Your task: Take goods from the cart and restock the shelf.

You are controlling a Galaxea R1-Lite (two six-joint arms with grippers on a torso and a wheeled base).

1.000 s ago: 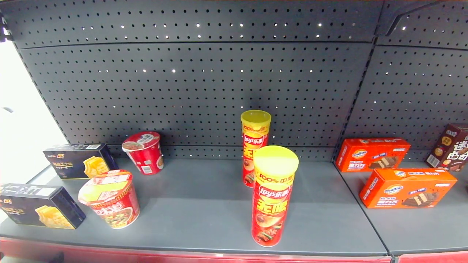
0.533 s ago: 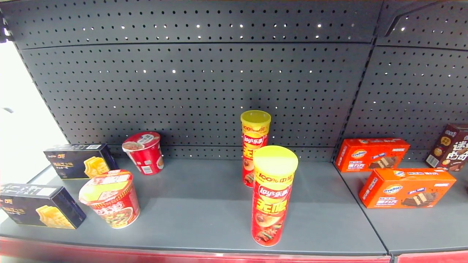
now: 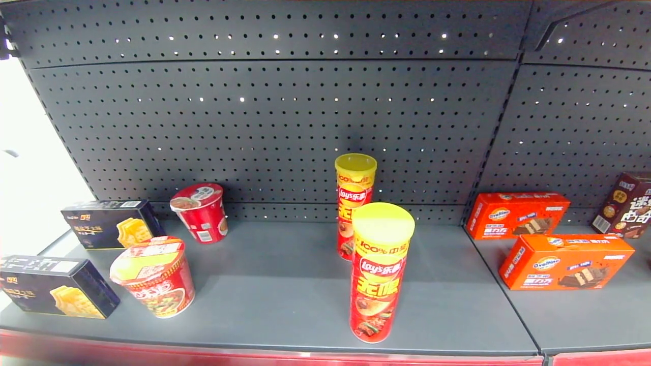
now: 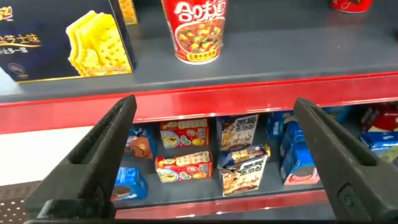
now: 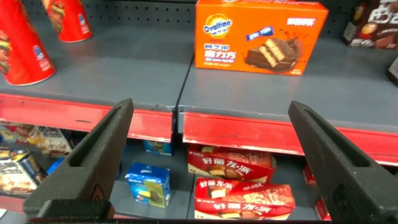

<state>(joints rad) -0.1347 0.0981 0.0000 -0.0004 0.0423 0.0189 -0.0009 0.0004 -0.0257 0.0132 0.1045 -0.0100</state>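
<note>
Left hand [image 4: 214, 106] spread wide and empty, facing the shelf [image 3: 285, 295] front edge. Right hand [image 5: 211, 107] the same. Front chip can [image 3: 379, 274] upright near that edge, second can [image 3: 355, 203] behind it.

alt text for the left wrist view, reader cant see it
The left gripper, fingers open and holding nothing, faces the red front edge of a grey shelf. On the shelf stand a red noodle cup and a dark blue cracker box; the tier beneath holds small snack boxes.
</note>
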